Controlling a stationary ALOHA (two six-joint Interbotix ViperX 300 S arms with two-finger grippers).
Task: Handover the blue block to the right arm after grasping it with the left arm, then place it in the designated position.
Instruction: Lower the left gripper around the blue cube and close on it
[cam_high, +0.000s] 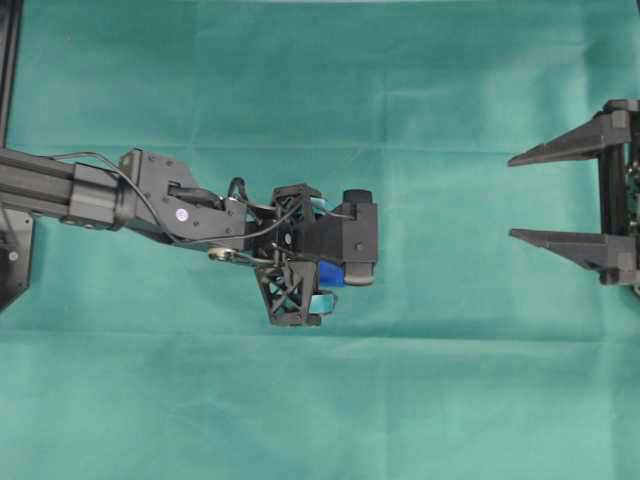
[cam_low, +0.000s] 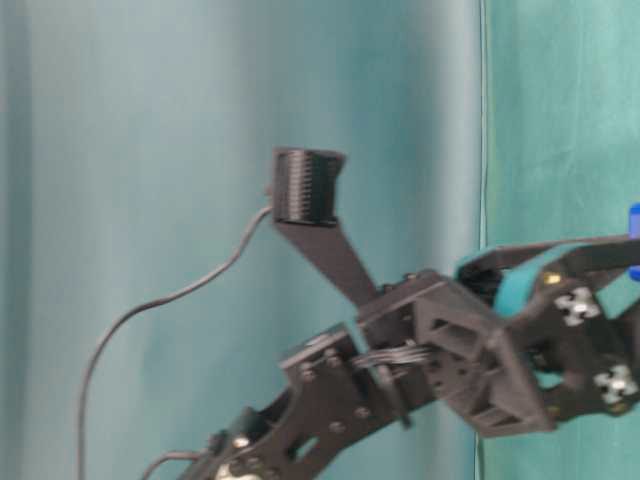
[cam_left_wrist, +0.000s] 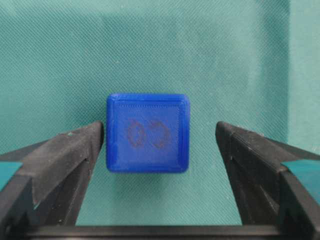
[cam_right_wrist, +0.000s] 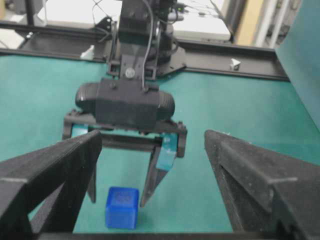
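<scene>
The blue block (cam_left_wrist: 147, 133) sits flat on the green cloth (cam_left_wrist: 150, 45) of the table, its embossed top face toward my left wrist camera. My left fingers (cam_left_wrist: 60, 155) stand spread wide on either side of it: the one at nine o'clock of the block has its tip just beside the block's edge, perhaps brushing it, while the one at three o'clock stands clearly apart, with cloth showing between. Nothing is gripped. Teal tape bands show on both of these fingers near the lower corners of that view.

From overhead, my left arm (cam_high: 150, 200) reaches in from nine o'clock toward the middle of the table, wrist bent down, and only a sliver of the block (cam_high: 331, 273) shows under the camera housing. My right fingers (cam_high: 560, 195) wait at three o'clock, well apart from the block, also spread wide and holding nothing, their points aimed toward the left arm.

In my right wrist view, the block (cam_right_wrist: 121, 207) lies on the cloth at six o'clock of the left fingers (cam_right_wrist: 155, 175), which hang down around it.

The table-level view is blurred; it shows my left arm (cam_low: 400, 370) against the green backdrop and a bit of blue (cam_low: 634, 240) at the right edge.
</scene>
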